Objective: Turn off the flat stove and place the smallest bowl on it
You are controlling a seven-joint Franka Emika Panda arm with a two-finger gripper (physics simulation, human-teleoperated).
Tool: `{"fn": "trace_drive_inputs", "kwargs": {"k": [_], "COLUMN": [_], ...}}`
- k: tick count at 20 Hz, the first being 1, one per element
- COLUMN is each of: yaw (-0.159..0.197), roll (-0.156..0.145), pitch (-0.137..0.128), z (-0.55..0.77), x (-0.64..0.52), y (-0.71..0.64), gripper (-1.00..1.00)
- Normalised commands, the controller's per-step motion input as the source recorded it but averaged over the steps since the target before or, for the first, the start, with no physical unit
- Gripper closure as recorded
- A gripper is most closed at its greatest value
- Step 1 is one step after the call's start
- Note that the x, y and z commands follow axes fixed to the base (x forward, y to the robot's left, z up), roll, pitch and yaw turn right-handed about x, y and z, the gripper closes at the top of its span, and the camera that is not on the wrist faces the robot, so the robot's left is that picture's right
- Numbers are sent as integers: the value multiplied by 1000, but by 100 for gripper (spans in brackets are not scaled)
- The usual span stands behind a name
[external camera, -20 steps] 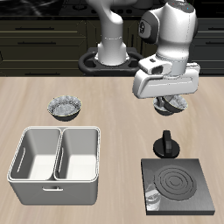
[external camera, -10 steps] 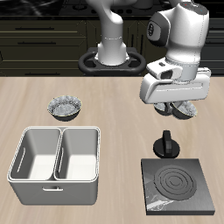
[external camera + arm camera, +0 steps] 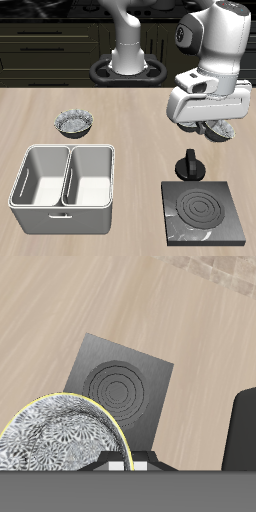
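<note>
Nearest the front edge of the tabletop point(image 3: 130, 140) lay the flat stove point(image 3: 203, 213), a dark square slab. Its concentric rings read dull grey in both views, no red glow. Beside it, also near the front edge, sat a grey double-compartment bin point(image 3: 62, 188); I could see nothing inside either compartment.

Just behind the stove stood a black knob point(image 3: 190, 165) on a round base, stem upright.

Farther back, my hand point(image 3: 214, 130) hung above the tabletop, past the knob and off toward the stove's side of the table. It was closed on the smallest bowl point(image 3: 219, 129), whose fluted silvery edge showed under the white body of the hand. From the wrist, the bowl point(image 3: 62, 441) filled the near field, crinkled metallic surface with a pale rim, and the stove point(image 3: 123, 386) lay beyond it on the wood grain, partly covered by the bowl. The fingertips themselves were hidden, so the exact pinch point on the rim could not be read.

Across the tabletop, behind the bin, a larger fluted silvery bowl point(image 3: 74, 122) sat upright, alone.

At the far edge stood my base.
</note>
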Motion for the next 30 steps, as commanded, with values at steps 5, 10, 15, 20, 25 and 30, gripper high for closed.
{"fn": "trace_drive_inputs", "kwargs": {"k": [5, 10, 15, 20, 25, 30], "yaw": [-10, 15, -11, -6, -34, 12], "roll": [20, 38, 6, -17, -22, 14], "pitch": [11, -4, -13, -12, 13, 19], "z": [43, 53, 32, 0, -92, -254], "x": [194, 266, 283, 314, 175, 109], "y": [183, 196, 71, -67, -84, 42], "gripper": [100, 100, 100, 100, 100, 100]}}
